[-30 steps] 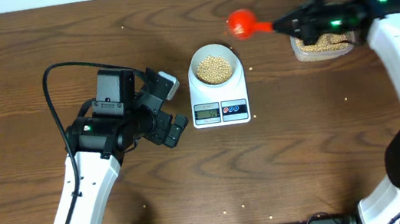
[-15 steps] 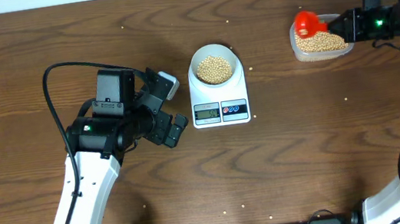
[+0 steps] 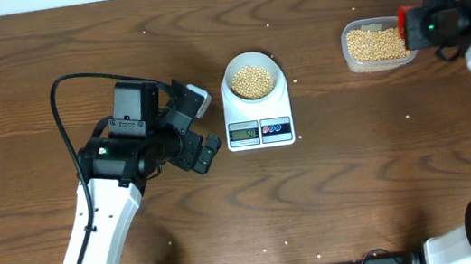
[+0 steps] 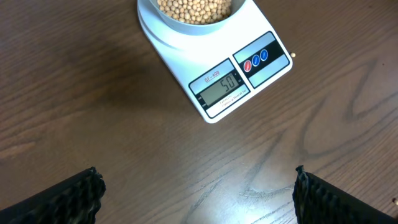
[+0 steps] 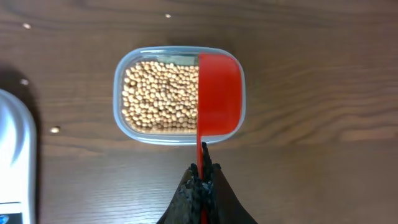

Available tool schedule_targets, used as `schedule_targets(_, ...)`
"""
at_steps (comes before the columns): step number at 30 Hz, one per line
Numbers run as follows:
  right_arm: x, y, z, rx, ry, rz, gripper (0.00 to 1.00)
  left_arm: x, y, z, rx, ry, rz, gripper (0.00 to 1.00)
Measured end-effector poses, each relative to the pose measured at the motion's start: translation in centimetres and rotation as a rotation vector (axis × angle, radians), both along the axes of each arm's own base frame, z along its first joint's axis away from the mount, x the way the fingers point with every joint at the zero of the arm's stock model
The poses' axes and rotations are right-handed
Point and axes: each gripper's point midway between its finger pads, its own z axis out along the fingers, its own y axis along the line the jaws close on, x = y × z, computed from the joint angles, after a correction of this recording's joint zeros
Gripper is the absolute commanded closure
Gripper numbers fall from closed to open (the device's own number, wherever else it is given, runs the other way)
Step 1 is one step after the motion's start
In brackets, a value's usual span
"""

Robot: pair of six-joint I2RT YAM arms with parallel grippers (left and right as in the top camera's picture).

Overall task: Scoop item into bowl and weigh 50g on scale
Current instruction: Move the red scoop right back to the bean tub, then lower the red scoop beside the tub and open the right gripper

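We see the right gripper [image 5: 202, 182], its jaws pinched tight on the thin handle of a red plastic scoop [image 5: 219, 93], well to the right of the flat white rectangular digital kitchen scale [image 3: 258, 113]. A second ago the scoop hung in the air between the scale and the clear rounded-rectangular plastic tub [image 5: 118, 102]. Half a second ago it was over the tub's side nearest the scale. Now it lies over the tub's side farthest from the scale, and no beans show on its red face. The small round pale blue-white bowl [image 3: 228, 80] stands on the scale's rear half, as before, and its heap of small round tan-yellow beans [image 3: 252, 80] looks unchanged. More of the same beans fill the tub. In the left wrist view the scale's small grey display [image 4: 219, 88] appears to read fifty. The left gripper [image 3: 207, 125] waits just left of the scale where it was a second ago, jaws spread wide and holding nothing. We judge that the target weight is met and scooping is over, with only the scoop left to set down.
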Motion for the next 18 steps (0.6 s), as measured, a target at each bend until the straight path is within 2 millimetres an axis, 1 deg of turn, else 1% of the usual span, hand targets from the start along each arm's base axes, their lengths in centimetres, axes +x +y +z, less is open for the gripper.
schedule_targets(4,0.04,0.43,0.04,-0.089,0.006,-0.007,0.99,0.00,0.00,0.00,0.000,0.000,0.000,0.01)
schedule_targets(8,0.06,0.42,0.08,-0.137,0.008,-0.016,0.99,0.00,0.01,0.00,0.000,0.000,0.000,0.01)
schedule_targets(15,0.05,0.12,0.14,-0.165,0.008,-0.029,0.99,0.00,0.01,0.00,0.000,0.000,0.000,0.01)
schedule_targets(18,0.20,0.41,0.14,-0.146,0.002,-0.025,0.99,0.00,0.01,0.00,0.000,0.000,0.000,0.01)
